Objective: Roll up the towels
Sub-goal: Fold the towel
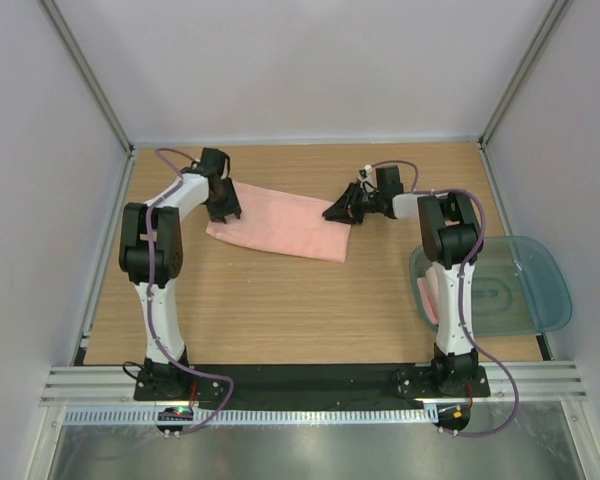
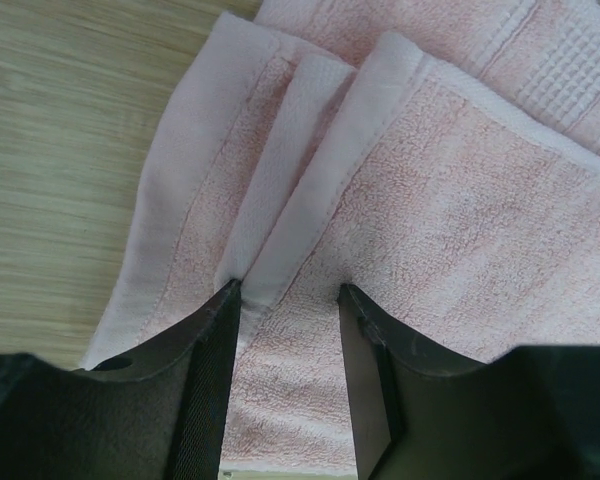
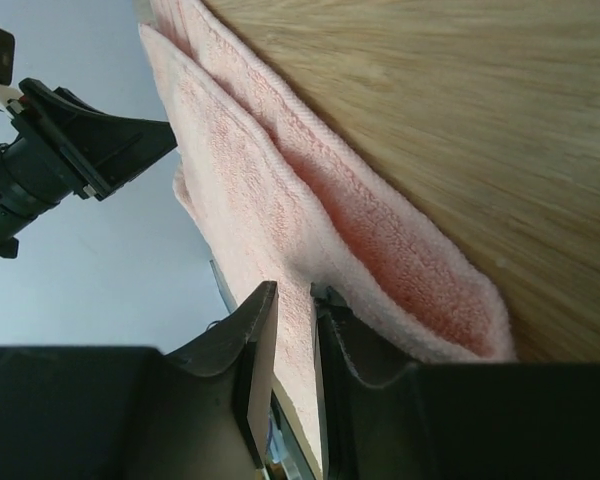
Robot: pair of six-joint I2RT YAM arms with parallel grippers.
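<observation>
A long salmon-pink towel [image 1: 280, 228] lies folded flat on the wooden table, running left to right. My left gripper [image 1: 225, 210] is at its left end. There its fingers stand apart, open, with the tips [image 2: 290, 290] pressed down onto the layered hem of the towel [image 2: 460, 180]. My right gripper [image 1: 338, 213] is at the towel's right end. Its narrow jaws [image 3: 295, 290] are slightly open at the upper layer of the towel [image 3: 280, 180], beside the rounded fold. A second pink towel [image 1: 429, 297] shows at the left edge of the tray.
A translucent teal-grey tray [image 1: 535, 290] sits at the table's right edge beside the right arm's base. Grey walls close in the table at the left, back and right. Bare wood [image 1: 280, 310] lies between the towel and the arm bases.
</observation>
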